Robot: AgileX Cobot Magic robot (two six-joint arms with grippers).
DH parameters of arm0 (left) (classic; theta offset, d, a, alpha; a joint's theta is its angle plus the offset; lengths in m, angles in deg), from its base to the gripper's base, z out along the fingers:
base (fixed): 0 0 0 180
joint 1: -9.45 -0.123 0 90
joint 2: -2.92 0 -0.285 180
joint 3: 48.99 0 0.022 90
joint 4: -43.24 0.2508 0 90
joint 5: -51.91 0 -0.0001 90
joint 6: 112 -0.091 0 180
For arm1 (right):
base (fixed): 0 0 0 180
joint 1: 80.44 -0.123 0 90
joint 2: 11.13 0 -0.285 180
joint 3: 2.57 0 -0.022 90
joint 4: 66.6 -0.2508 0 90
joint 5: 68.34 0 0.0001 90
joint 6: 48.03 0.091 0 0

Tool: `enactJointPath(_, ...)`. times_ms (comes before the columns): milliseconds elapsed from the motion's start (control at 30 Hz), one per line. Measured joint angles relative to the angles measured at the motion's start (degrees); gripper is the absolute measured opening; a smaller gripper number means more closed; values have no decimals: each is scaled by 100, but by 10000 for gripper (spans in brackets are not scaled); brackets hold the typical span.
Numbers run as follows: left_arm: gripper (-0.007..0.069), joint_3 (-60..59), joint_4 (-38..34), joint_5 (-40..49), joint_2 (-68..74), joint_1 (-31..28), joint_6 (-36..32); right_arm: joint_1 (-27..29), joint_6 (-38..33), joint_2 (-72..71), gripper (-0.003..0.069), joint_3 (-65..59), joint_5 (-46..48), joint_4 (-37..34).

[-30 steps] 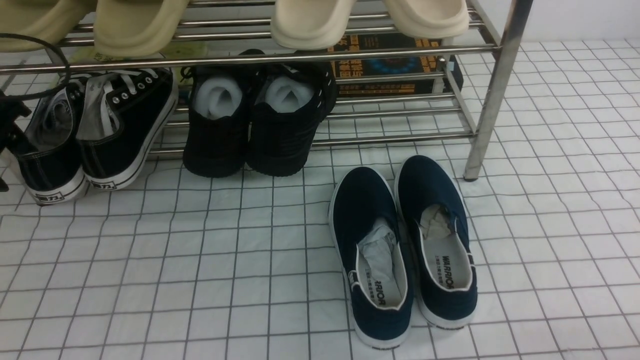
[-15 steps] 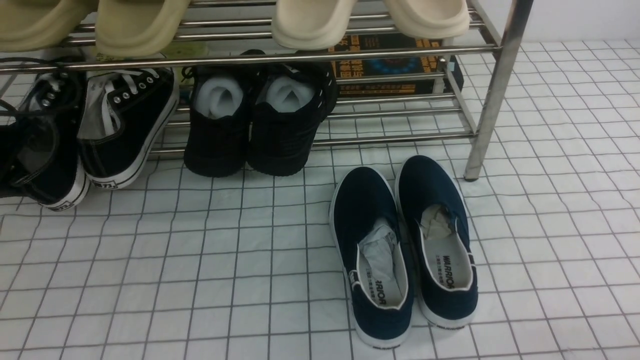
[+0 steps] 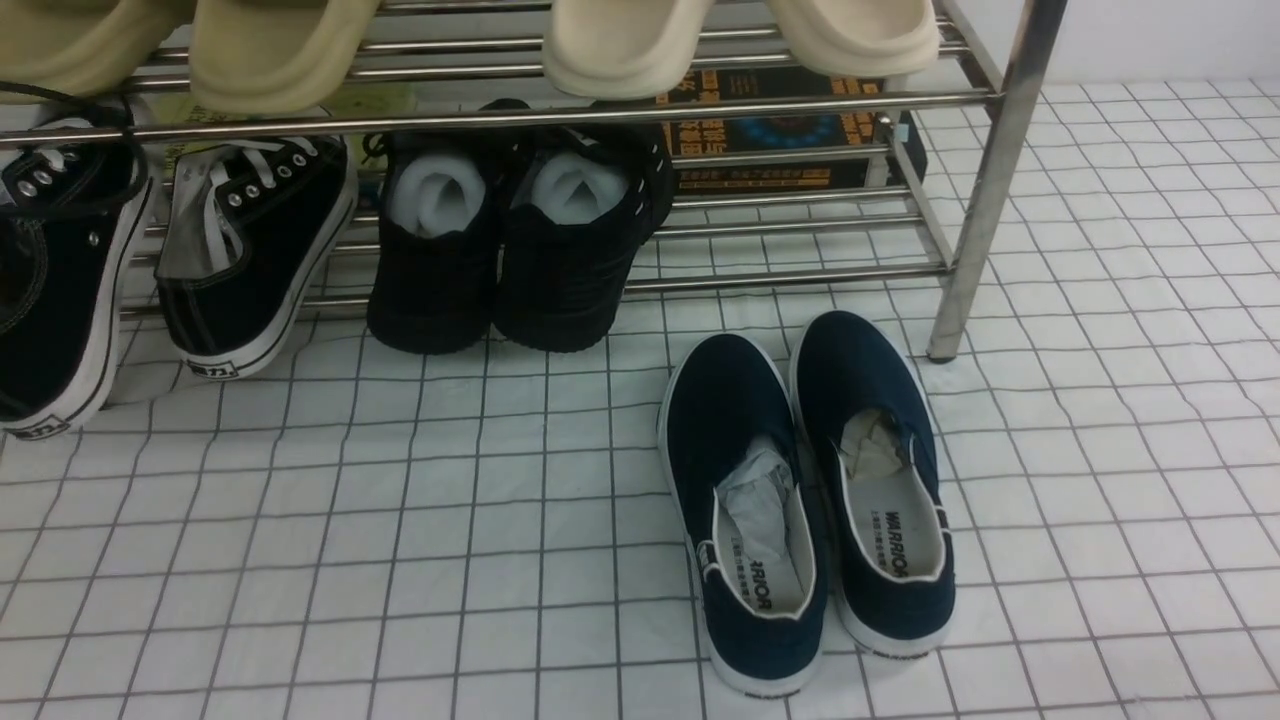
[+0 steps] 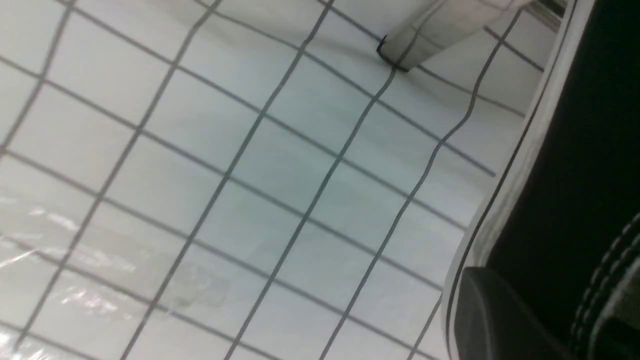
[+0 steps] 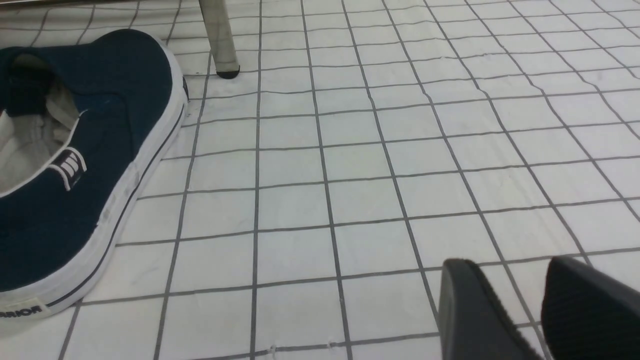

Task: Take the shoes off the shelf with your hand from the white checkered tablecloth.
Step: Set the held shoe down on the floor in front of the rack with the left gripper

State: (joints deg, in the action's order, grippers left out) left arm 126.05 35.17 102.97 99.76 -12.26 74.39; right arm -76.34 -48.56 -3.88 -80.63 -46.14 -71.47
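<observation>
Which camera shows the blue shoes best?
The front view: both blue shoes sit whole on the checkered cloth. The right wrist view catches only part of one. The left wrist view shows none, just the side of a black sneaker.

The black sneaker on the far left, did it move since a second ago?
Yes. The far-left sneaker slid left and toward the camera, farther out of the shelf, while its partner stayed put.
</observation>
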Motion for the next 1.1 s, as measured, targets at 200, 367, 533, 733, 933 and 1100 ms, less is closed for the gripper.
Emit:
enactJointPath(200,22,-9,611,946,-678,0,202,0,0,0,239,0,0,0)
enactJointPath(367,25,-192,1040,1228,-1072,0,701,0,0,0,239,0,0,0)
enactJointPath(533,25,-759,1238,1261,-1400,0,957,0,0,0,239,0,0,0)
enactJointPath(733,24,-1643,1332,1043,-1482,0,1055,0,0,0,239,0,0,0)
enactJointPath(933,24,-1894,1360,932,-1482,0,1055,0,0,0,239,0,0,0)
enactJointPath(1100,24,-1910,1380,793,-1462,0,1055,0,0,0,239,0,0,0)
